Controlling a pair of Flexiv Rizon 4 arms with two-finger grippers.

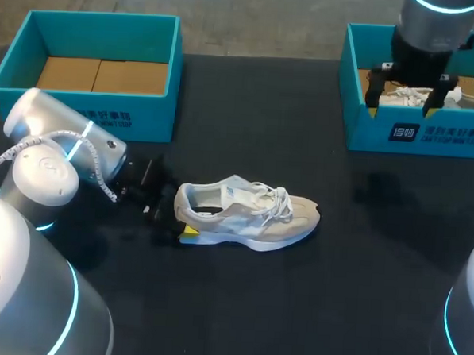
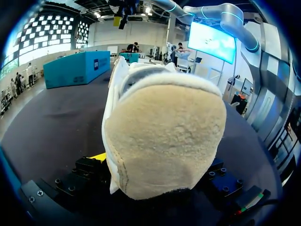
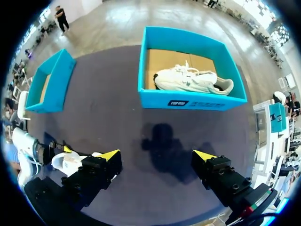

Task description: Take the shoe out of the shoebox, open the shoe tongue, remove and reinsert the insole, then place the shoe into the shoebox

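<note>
A beige and white sneaker (image 1: 251, 214) lies upright on the black table (image 1: 294, 308), toe to the right, laces loose. My left gripper (image 1: 178, 216) is low at its heel and stands open, with the suede heel (image 2: 164, 136) between its fingers; one yellow tip (image 2: 99, 157) shows beside the sole. The right gripper (image 1: 406, 103) hangs open and empty above the front wall of the right teal shoebox (image 1: 418, 135). From the right wrist, that gripper (image 3: 157, 155) looks down on bare table, with the box (image 3: 188, 101) ahead and the sneaker (image 3: 70, 162) partly behind one finger.
A second white shoe (image 3: 193, 80) lies inside the right shoebox. An empty teal shoebox (image 1: 89, 110) with a cardboard floor stands at the back left, just behind my left arm (image 1: 63, 156).
</note>
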